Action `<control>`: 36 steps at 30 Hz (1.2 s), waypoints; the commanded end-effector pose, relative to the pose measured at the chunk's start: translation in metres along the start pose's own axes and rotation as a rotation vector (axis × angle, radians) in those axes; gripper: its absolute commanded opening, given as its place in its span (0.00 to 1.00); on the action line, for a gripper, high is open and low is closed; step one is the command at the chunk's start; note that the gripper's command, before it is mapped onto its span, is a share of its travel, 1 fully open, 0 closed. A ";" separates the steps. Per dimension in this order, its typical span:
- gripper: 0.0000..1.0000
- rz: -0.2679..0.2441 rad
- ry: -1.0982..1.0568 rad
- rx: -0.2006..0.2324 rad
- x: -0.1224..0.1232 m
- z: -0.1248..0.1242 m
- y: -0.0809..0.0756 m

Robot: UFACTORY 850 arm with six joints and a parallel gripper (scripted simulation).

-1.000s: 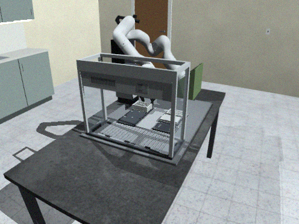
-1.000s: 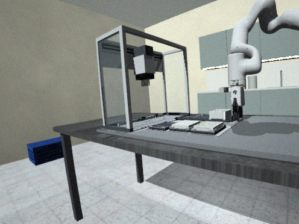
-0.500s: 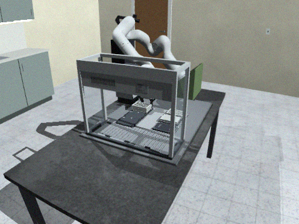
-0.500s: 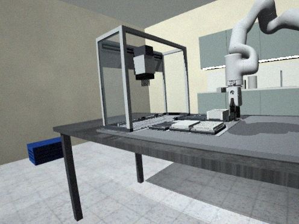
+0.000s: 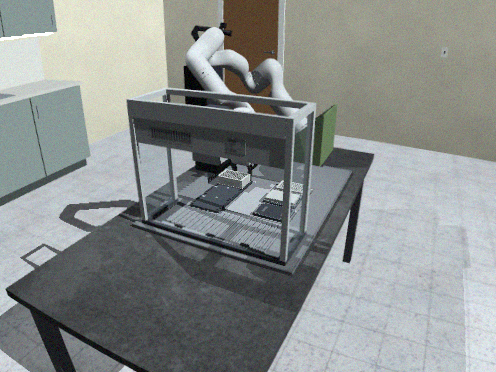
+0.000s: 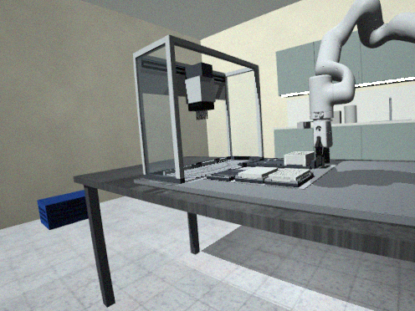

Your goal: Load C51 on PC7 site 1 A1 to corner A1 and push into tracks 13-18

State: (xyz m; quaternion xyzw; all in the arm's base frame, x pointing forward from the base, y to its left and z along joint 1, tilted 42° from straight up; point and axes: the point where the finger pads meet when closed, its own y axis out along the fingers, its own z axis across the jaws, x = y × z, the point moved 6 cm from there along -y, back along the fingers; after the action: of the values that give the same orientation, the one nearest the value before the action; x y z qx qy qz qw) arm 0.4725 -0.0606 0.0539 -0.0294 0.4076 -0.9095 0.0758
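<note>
My gripper (image 6: pixel 321 160) hangs spread wide with nothing in it, the tall white block (image 6: pixel 299 158) just beside it — rigid, bulky, I'd pinch its side walls.

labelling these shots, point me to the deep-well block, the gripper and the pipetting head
deep-well block (image 6: pixel 299 159), exterior view, its near side wall.
gripper (image 6: pixel 322 160), exterior view, midway between the fingertips, behind the block.
pipetting head (image 6: pixel 201 89), exterior view, its pale front face.

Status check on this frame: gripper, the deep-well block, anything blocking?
Gripper open, holding nothing, down at deep-well block. Block sits on plate carrier near handle end; seating unclear. Carrier on apron, not in rails. Nothing visibly in the way.
</note>
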 end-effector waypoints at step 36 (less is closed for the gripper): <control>0.82 0.001 0.000 0.000 -0.037 0.000 0.000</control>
State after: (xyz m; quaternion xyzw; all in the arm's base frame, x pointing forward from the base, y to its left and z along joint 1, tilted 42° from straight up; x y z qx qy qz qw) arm 0.5039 -0.0555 0.0541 -0.0293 0.4076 -0.9095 0.0758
